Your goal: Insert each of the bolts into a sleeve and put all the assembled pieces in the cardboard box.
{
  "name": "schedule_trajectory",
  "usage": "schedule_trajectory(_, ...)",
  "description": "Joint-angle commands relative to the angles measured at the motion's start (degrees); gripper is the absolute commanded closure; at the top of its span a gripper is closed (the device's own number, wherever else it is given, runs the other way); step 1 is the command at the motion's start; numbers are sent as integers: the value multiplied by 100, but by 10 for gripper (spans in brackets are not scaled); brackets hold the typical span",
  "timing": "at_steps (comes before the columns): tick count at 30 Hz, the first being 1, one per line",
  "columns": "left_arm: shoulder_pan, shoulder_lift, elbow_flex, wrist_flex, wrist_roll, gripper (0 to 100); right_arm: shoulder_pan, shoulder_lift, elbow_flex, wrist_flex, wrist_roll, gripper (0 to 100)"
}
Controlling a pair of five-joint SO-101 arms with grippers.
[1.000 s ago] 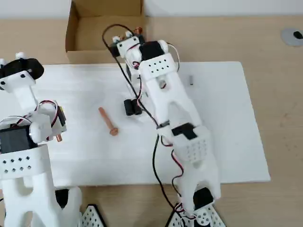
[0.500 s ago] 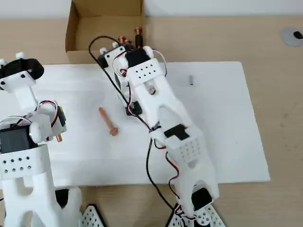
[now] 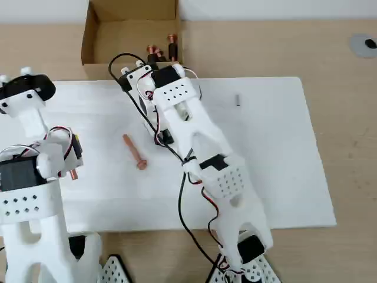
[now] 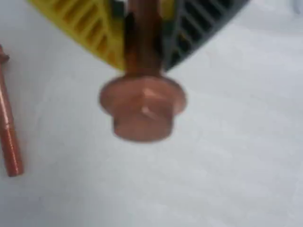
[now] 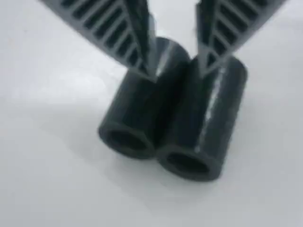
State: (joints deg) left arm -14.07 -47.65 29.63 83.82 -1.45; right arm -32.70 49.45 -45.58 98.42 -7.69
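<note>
At the near left of the desk point(image 3: 347, 118), the left hand point(image 4: 142, 47) is clamped on the shank of a copper bolt point(image 4: 142, 106). Its yellow finger and its black finger press on either side, and the flanged hex head hangs free just above the white sheet point(image 3: 283, 147). In the high view this held bolt shows as a small copper tip beside the left arm's wrist.

A little farther in, a loose bolt point(image 3: 134, 151) lies flat on the sheet between the two arms, its head toward the near side, touching nothing.

Beyond it, the right arm stretches from its near base across the middle of the sheet. The right hand point(image 5: 175, 56) has its fingers apart and hangs over a pair of black sleeves point(image 5: 137, 118). The sleeves lie on the sheet side by side and touch along their length. One fingertip point(image 5: 144, 66) is at the top of one sleeve, and the other is over its neighbour.

At the far edge stands the open cardboard box point(image 3: 88, 41). Three assembled pieces point(image 3: 171, 42), copper heads on dark bodies, sit in its near right corner.
</note>
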Motion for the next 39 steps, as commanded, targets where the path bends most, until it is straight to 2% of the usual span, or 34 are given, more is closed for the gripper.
schedule_trajectory(1,26,-136,-325,18,-53,987,4,532,-4,18,35,851)
schedule_trajectory(5,26,-136,-325,26,-53,987,13,532,-4,158,44,779)
schedule_trajectory(16,26,-136,-352,26,-53,987,75,602,-48,123,44,779)
schedule_trajectory(19,26,-136,-352,26,-53,987,84,725,-92,123,53,839)
schedule_trajectory(23,26,-136,-352,26,-62,987,101,813,-286,158,53,994)
schedule_trajectory(32,26,-136,-378,18,-62,987,365,690,-1095,404,53,988)
schedule_trajectory(36,62,-347,-527,141,44,989,716,-66,-1640,404,53,988)
schedule_trajectory(39,97,-1033,-642,105,193,989,734,-971,-1789,404,53,988)
